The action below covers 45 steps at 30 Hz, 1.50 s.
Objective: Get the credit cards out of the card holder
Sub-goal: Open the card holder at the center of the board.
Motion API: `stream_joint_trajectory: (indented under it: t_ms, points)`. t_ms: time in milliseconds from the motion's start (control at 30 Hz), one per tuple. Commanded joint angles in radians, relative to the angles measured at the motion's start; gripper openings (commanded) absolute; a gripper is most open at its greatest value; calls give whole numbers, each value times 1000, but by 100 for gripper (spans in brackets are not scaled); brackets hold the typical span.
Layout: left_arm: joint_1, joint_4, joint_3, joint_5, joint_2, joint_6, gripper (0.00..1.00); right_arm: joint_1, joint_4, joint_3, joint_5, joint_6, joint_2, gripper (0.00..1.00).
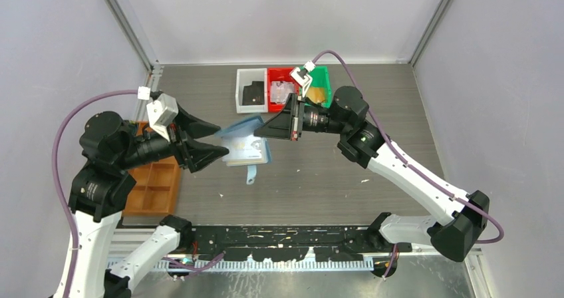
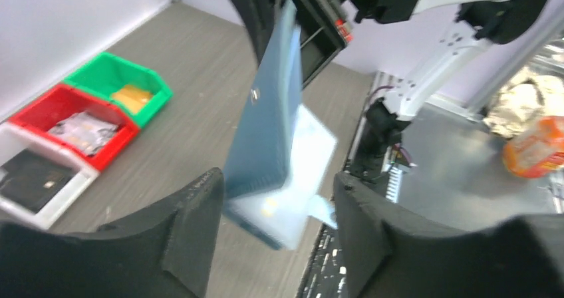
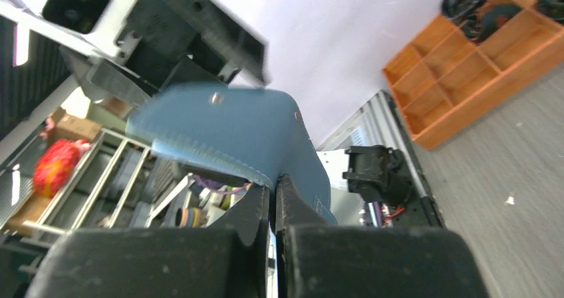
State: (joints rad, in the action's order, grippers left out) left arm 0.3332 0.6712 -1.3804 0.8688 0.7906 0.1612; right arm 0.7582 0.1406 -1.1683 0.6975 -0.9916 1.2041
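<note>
Light and floppy, a small blue folding card holder (image 1: 243, 142) hangs open above the grey table (image 1: 332, 178), one flap pinched in the right arm's fingers (image 3: 296, 208), while the left arm's fingers (image 2: 193, 218) stand spread just beside its pale half, where a thin, slick card's edge probably offers the best hold.
</note>
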Motion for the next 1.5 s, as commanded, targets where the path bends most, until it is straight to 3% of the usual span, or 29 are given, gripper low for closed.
stream_joint_trajectory:
  t_ms: [0,67,133,300,433,667,700,767,833,900,1233,1467]
  points:
    - [4,-11,34,-144,-49,-179,74,-4,203,-13,157,-102,15,1]
    - [4,5,38,-125,-68,-226,85,-4,198,-14,181,-103,25,1]
    - [4,37,37,-68,-77,-249,89,-5,177,-21,197,-93,30,1]
    - [4,-31,59,-58,-77,-113,85,-1,181,-42,236,-87,38,1]
    - [4,-132,91,43,-55,66,71,7,199,-48,243,-96,49,2]
    - [3,-248,144,22,-25,251,25,30,252,-43,237,-102,59,5]
    - [4,-264,143,5,-22,273,19,30,257,-42,237,-100,60,10]
    - [4,-288,138,-45,-18,309,6,30,260,-38,237,-91,60,31]
    - [3,-305,128,-61,-21,342,0,30,261,-26,236,-81,57,41]
    - [4,-324,123,-46,-21,378,0,30,263,-3,227,-71,48,48]
    - [3,-331,98,11,-28,387,0,30,467,293,88,20,-115,61]
    - [3,-350,93,26,-11,452,0,31,449,355,-21,131,-212,62]
